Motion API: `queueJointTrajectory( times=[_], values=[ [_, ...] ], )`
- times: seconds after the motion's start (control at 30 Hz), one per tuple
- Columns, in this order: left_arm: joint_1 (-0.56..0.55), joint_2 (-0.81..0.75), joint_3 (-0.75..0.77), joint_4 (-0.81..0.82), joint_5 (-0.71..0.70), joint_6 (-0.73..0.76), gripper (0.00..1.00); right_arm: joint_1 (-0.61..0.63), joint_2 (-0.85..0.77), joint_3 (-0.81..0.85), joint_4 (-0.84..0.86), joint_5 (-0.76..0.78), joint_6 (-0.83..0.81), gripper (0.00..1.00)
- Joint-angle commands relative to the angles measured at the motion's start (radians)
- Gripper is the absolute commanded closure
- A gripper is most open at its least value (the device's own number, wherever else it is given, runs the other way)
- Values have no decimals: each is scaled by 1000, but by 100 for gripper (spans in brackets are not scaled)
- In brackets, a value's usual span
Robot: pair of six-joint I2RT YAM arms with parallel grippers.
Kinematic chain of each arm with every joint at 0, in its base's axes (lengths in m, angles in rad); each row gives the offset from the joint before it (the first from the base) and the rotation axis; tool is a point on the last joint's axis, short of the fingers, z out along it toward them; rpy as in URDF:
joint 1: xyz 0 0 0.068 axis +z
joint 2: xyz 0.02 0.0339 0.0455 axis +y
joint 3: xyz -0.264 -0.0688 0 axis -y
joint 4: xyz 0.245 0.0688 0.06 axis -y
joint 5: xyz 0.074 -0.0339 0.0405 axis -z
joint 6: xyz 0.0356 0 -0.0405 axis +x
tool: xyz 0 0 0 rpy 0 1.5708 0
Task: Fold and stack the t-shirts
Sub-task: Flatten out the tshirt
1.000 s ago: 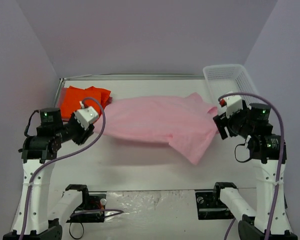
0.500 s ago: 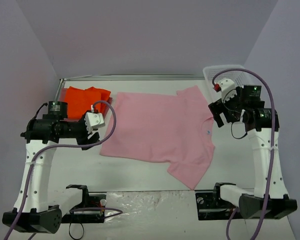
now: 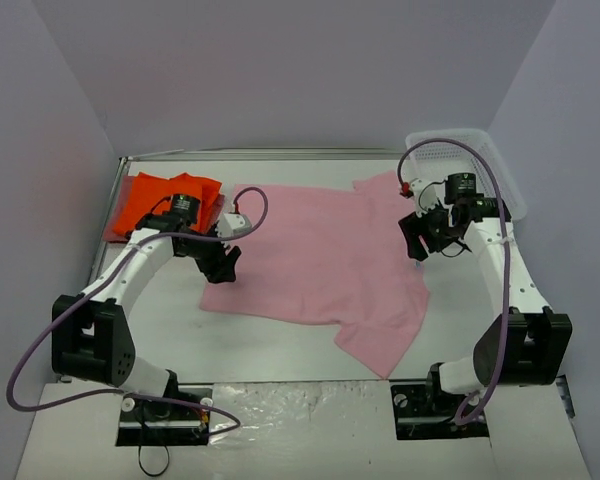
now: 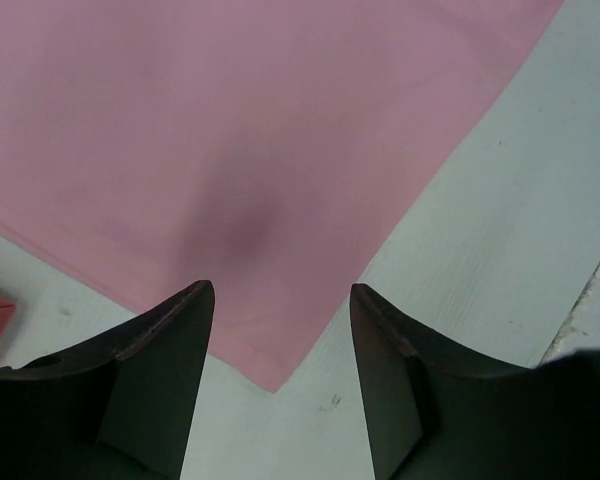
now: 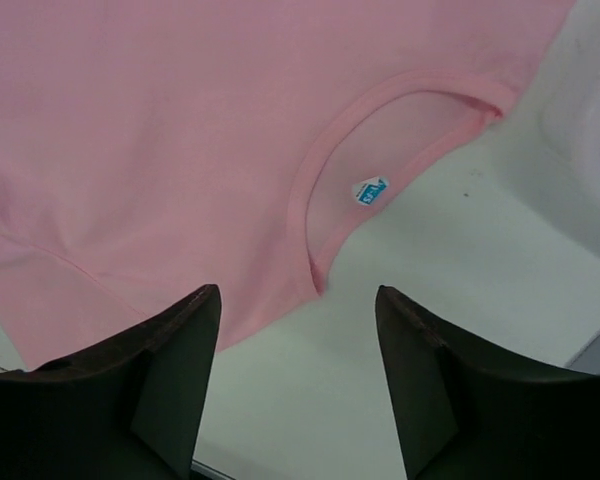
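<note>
The only mark I can find is a small label (image 5: 372, 190) sewn just inside the neckline of the light pink t-shirt (image 5: 160, 130), seen from my right wrist camera. It is white with a blue patch, and its lettering is too small and blurred for me to read. From my left wrist and from above, I can make out no other writing, brand, number or sign.

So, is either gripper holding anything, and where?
Nothing. Both open above the pink t-shirt: left gripper at its hem corner, right gripper at its collar.
</note>
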Motion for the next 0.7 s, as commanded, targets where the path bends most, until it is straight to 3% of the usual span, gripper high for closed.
queueJointTrajectory(
  times=[0.0, 0.03, 0.1, 0.2, 0.4, 0.67],
  values=[
    [-29, -8, -55, 79, -100, -19, 45, 9, 6, -57, 20, -5, -1, 42],
    [-30, 0, -63, 106, -103, -40, 45, 33, 44, -60, 32, 6, 2, 59],
    [-30, 15, -66, 111, -91, -50, 45, 43, 94, -46, 48, 18, 8, 81],
    [-30, 3, -83, 125, -106, -63, 45, 60, 201, 6, 81, 51, 24, 100],
    [-24, -32, -111, 150, -131, -77, 44, 67, 466, 153, 124, 81, 56, 100],
    [0, -69, -126, 156, -137, -83, 43, 79, 643, 308, 125, 127, 88, 100]
  ],
)
